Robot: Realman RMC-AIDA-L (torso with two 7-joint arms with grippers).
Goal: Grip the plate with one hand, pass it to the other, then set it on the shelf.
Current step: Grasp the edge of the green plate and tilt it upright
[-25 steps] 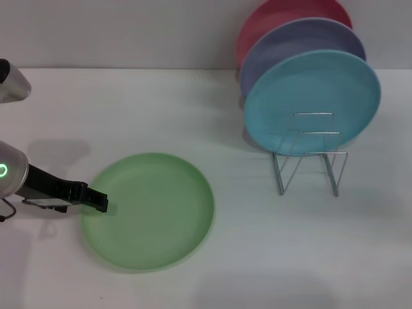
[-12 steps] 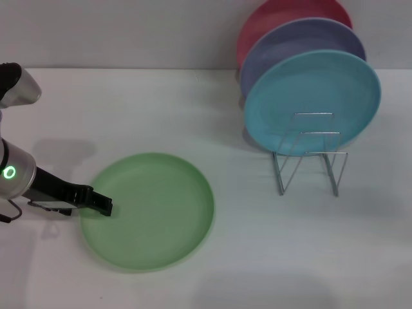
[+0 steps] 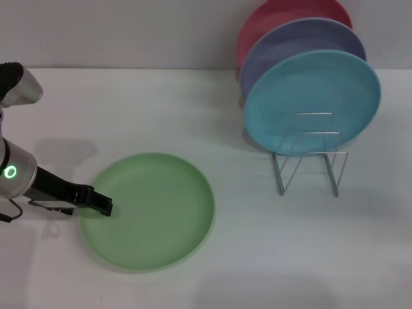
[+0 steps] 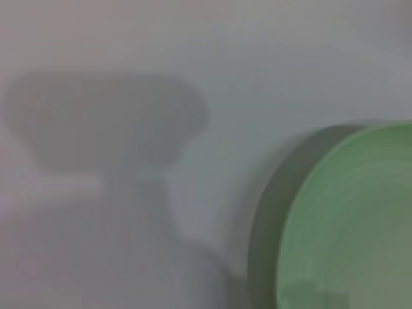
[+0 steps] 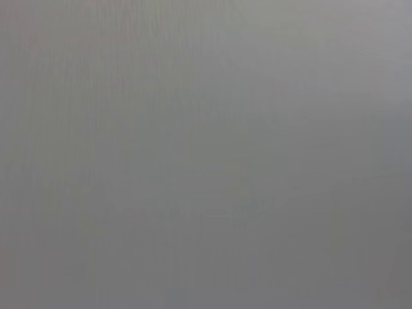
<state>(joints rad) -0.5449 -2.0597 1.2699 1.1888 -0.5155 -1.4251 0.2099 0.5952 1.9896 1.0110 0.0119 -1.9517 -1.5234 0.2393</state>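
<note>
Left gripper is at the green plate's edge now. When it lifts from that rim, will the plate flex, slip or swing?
The green plate looks like thin matte plastic, so it is probably light and fairly stiff, with slight flex. The left gripper sits at one rim only, so the far side may droop or pivot. Its shallow rim offers little to bite on, so slipping seems possible.

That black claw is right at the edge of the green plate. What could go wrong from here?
The left gripper meets only the near rim of the green plate, which lies flat on the table. It might slip off or push the plate instead of lifting it. Later, the wire rack is narrow and already holds a turquoise plate, so a badly aimed placement could knock that.
</note>
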